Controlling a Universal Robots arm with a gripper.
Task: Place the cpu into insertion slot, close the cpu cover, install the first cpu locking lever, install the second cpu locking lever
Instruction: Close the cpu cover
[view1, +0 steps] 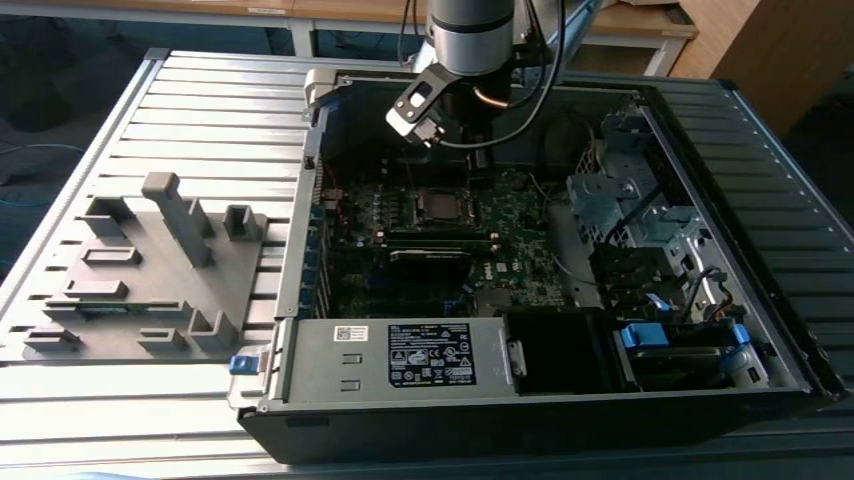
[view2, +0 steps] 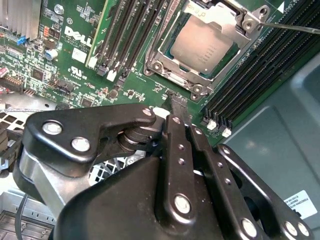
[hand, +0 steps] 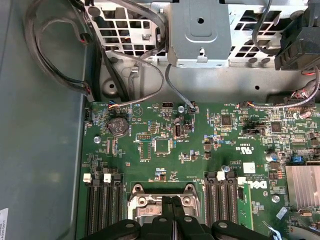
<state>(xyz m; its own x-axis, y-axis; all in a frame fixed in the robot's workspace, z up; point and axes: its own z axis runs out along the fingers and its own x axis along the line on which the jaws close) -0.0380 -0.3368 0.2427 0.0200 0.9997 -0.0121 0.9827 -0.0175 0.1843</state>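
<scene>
Exterior view, frame centre: cpu (view1: 438, 206) seated in insertion slot (view1: 415, 206) | gripper (view1: 478, 160) just above it in frame, fingers pressed together, holding nothing | second wrist view: chip lies just beyond the fingertips (view2: 175, 103), cpu cover (view2: 220, 12) along its far edge.

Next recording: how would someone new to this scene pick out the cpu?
Inside the open case, find the green board. Between its banks of long black slots sits the cpu: a flat square whose dull silvery top stands out from the black and green around it.
</scene>
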